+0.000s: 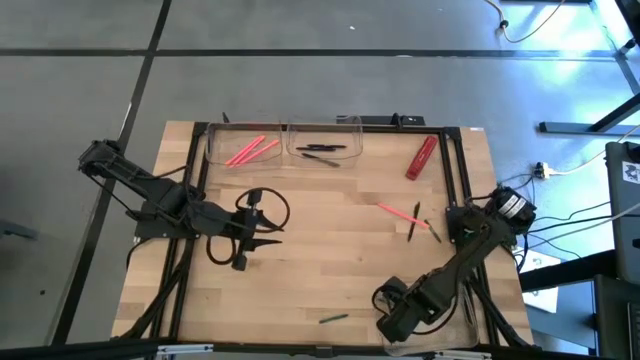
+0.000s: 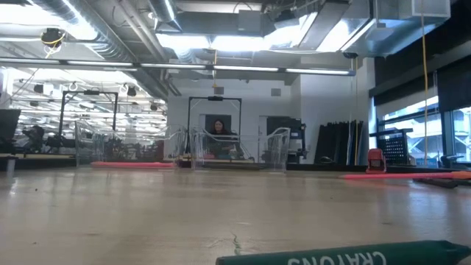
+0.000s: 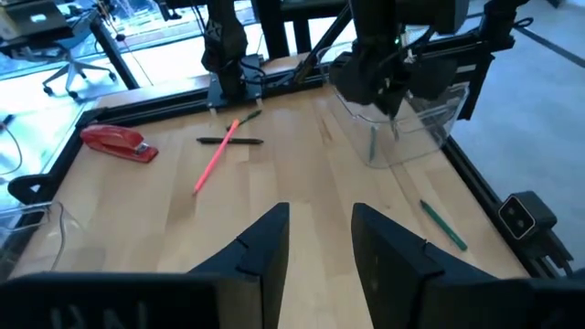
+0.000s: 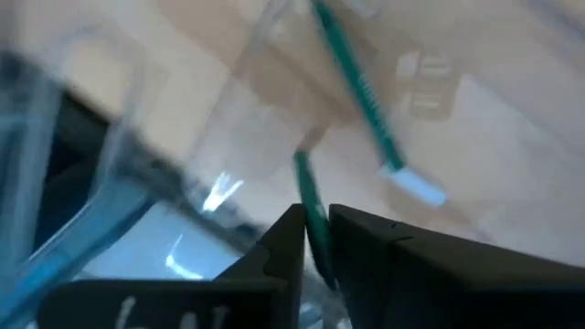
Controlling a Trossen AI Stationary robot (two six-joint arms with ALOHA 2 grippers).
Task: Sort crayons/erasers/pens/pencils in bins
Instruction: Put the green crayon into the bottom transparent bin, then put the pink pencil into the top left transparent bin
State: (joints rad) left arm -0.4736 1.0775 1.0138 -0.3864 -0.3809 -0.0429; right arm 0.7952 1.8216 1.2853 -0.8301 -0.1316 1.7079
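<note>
While left gripper (image 1: pixel 270 232) waits spread, right gripper (image 4: pixel 315 228) pinches green pencil (image 4: pixel 311 206) over bin (image 4: pixel 228 155).

- A grey floor (image 1: pixel 300 60) with dark lines lies around the wooden table (image 1: pixel 330 260).
- Bright ceiling lights (image 2: pixel 243 44) shine.
- Big windows (image 2: pixel 430 132) on one side.

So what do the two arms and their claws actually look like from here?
Both arms are dark, near-black jointed links. The left arm has a black cable looping beside its wrist; its claw ends in two broad, wedge-shaped black fingers. The right arm has a round motor housing at its base, and its claw has the same angular black fingers, with pale lettering on the body below them.
</note>
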